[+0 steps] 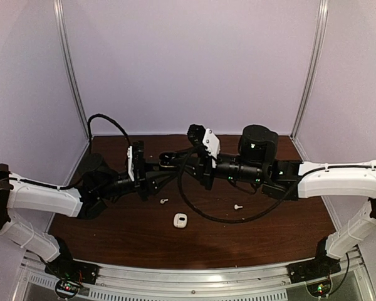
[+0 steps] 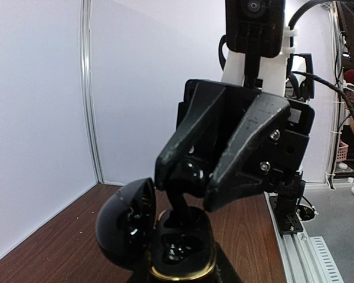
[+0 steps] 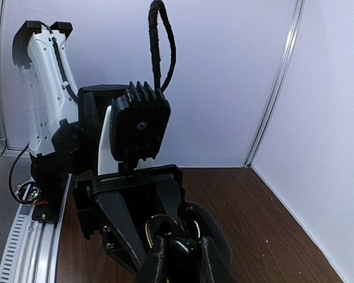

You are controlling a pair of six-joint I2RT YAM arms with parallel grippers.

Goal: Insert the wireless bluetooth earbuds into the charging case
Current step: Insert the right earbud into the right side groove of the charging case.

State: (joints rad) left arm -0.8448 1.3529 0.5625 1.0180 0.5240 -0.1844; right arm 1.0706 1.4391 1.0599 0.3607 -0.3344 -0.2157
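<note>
A black charging case with a gold rim is held upright in my left gripper, its lid hinged open to the left. My right gripper comes in level from the right, shut on a black earbud whose stem reaches into the case's far slot. In the right wrist view the earbud sits between my right gripper's fingers, just over the case's rim. In the top view both grippers meet at the case above mid-table. Two white earbuds lie on the table.
A small white case lies on the brown table, nearer the front than the grippers. A black cable loops high over the table. White walls enclose the back and sides.
</note>
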